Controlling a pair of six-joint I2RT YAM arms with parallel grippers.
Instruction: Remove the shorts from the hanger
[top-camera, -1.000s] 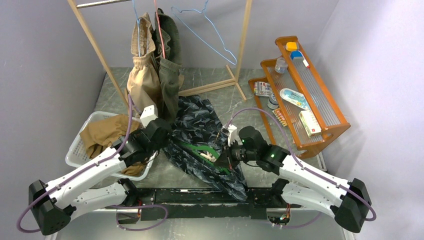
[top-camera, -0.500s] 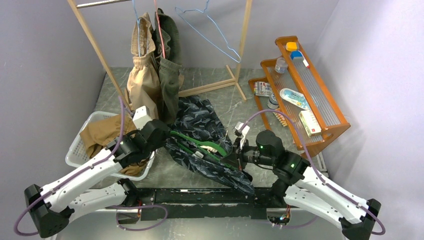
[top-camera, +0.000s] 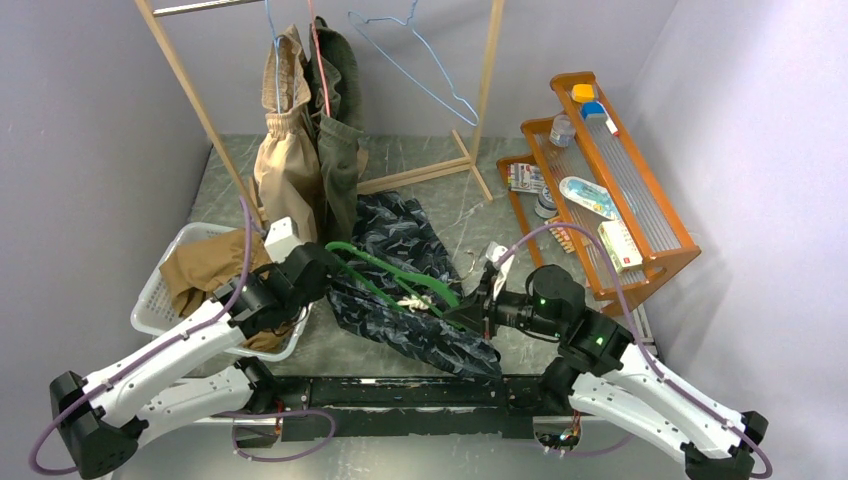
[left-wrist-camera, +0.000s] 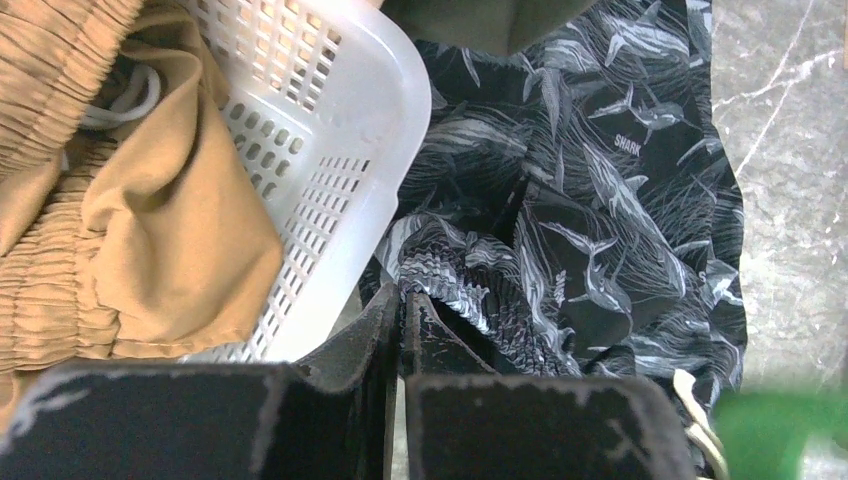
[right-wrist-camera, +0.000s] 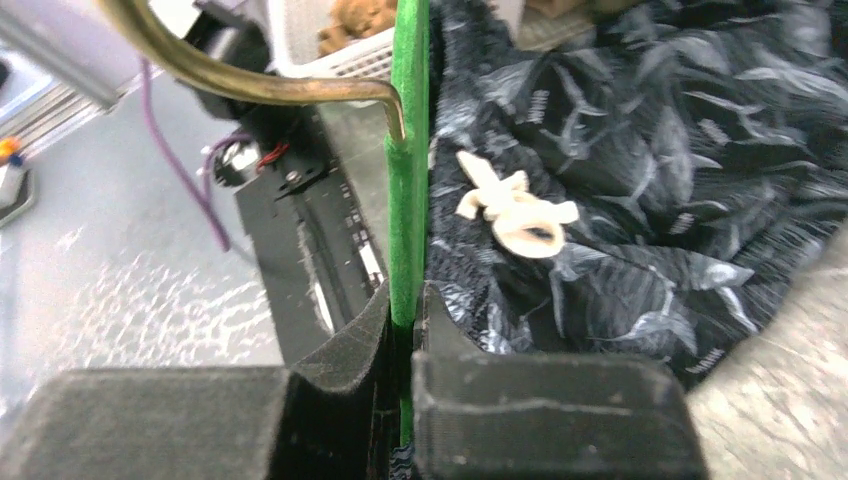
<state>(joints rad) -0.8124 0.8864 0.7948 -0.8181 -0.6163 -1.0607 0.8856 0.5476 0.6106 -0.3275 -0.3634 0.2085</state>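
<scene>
The dark patterned shorts (top-camera: 395, 240) lie crumpled on the table between my arms. A green hanger (top-camera: 375, 262) lies across them, its arm showing over the fabric. My left gripper (top-camera: 322, 278) is shut on the shorts' gathered waistband (left-wrist-camera: 450, 275), right beside the basket. My right gripper (top-camera: 462, 314) is shut on the green hanger (right-wrist-camera: 408, 150), just below its brass hook (right-wrist-camera: 250, 82). A white drawstring knot (right-wrist-camera: 512, 208) lies on the shorts (right-wrist-camera: 640, 150). Beige shorts (top-camera: 285, 165) and olive shorts (top-camera: 340, 170) hang on the rack. Tan shorts (top-camera: 205, 265) lie in the basket.
A white perforated basket (top-camera: 150, 300) stands at the left, its corner (left-wrist-camera: 330, 150) close to my left fingers. A wooden rack (top-camera: 483, 100) stands at the back with a bare blue wire hanger (top-camera: 420, 70). An orange shelf (top-camera: 640, 215) with small items stands on the right.
My right arm has risen with the green hanger. More of the hanger now shows above the dark shorts. My left gripper has kept its hold on the waistband.
</scene>
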